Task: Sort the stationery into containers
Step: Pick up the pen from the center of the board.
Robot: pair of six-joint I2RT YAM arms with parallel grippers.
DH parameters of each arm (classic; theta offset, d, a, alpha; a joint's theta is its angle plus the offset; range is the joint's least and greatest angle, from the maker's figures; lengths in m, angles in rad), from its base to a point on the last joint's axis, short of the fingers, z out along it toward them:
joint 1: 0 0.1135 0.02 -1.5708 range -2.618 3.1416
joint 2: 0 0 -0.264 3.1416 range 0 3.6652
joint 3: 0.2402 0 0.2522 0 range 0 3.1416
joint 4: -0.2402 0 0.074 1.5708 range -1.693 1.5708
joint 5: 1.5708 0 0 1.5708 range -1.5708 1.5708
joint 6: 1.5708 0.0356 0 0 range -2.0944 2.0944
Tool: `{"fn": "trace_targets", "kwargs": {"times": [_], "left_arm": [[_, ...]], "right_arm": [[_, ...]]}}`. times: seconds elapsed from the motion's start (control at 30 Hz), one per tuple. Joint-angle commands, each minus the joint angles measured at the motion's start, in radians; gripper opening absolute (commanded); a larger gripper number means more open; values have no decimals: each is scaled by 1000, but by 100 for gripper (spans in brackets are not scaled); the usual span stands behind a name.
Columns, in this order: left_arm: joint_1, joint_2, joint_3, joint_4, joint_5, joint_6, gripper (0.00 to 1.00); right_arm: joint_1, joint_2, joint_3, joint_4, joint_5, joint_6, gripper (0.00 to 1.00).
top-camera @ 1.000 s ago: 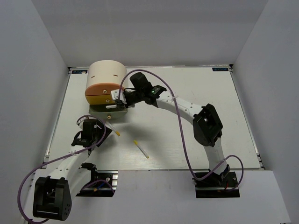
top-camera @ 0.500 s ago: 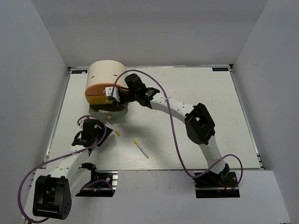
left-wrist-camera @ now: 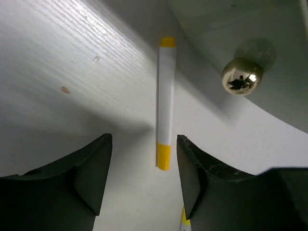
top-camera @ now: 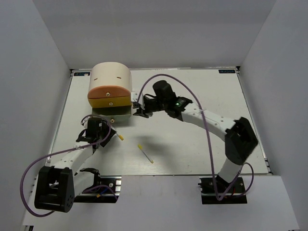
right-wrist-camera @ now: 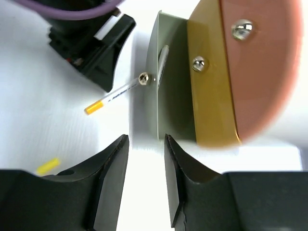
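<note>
"In the upper left of the overhead view, is that the beige cabinet?"

"Yes. The orange drawer is on top and the yellow drawer sits under it. The lowest drawer, greyish, stands pulled out toward the bottom of the frame."

"Where's the left gripper?"

"Just below that open drawer, left of centre. Its wrist view shows the jaws spread wide with nothing in them. A white pen with yellow ends lies on the table. Its near end shows between the fingers, ungripped, and its far end is close to the drawer's round knob."

"And the right gripper?"

"It's right of the cabinet, beside the open drawer's corner and facing it. The jaws are parted only a little and hold nothing."

"Any other stationery?"

"A second pen lies slanted below centre, well apart from both arms. I cannot tell what's inside the open drawer."
</note>
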Motion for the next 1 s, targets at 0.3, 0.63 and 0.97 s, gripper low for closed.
{"fn": "trace_targets", "kwargs": {"times": [0.3, 0.63, 0.97], "left_arm": [[-14, -193, -43, -103, 19, -27, 55], [-23, -522, -23, -402, -10, -67, 81], [-14, -577, 340, -718, -236, -67, 87]], "right_arm": [[-24, -231, -283, -57, -146, 83, 35], [140, -30, -119, -183, -27, 138, 52], [226, 203, 114, -247, 152, 298, 43]]}}
